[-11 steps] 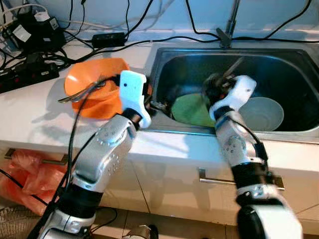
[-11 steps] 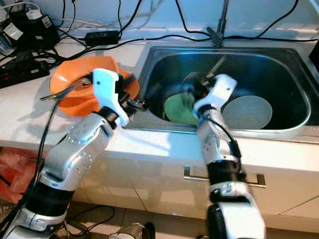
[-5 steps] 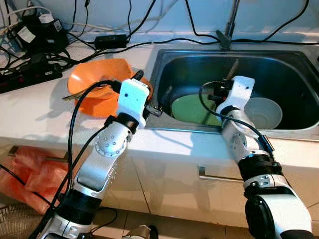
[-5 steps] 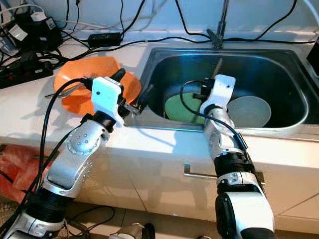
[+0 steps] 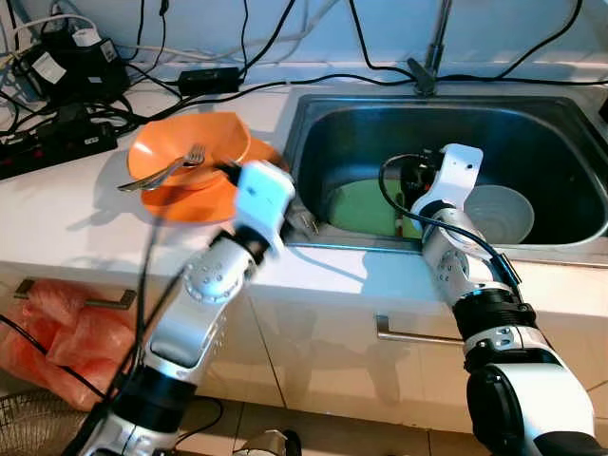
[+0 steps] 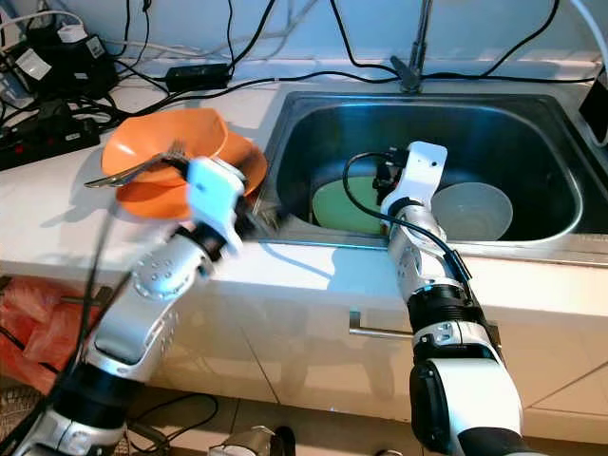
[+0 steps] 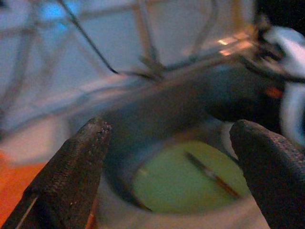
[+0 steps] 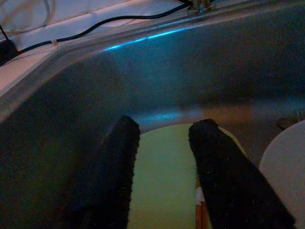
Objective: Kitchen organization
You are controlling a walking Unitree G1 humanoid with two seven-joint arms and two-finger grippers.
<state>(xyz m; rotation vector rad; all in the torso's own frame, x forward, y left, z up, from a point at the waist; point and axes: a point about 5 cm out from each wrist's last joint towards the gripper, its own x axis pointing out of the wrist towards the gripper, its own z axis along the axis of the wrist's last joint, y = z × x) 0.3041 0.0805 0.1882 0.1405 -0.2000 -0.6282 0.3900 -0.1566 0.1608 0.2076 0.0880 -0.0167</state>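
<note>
Right tool (image 8: 162,167), fingers slightly apart and empty, hangs just over the green plate (image 5: 366,207) in the sink (image 5: 532,104), so I'd drop straight down on the chopstick (image 7: 212,175) lying there, while the wide-open left tool (image 7: 171,162) moves near the bench edge.

The head views are bright and evenly lit, with the left arm (image 5: 228,275) smeared by motion blur. Both wrist views are dim and bluish; the left one is soft throughout, and a blue glint runs along the sink (image 8: 143,40) wall toward 12 o'clock.
</note>
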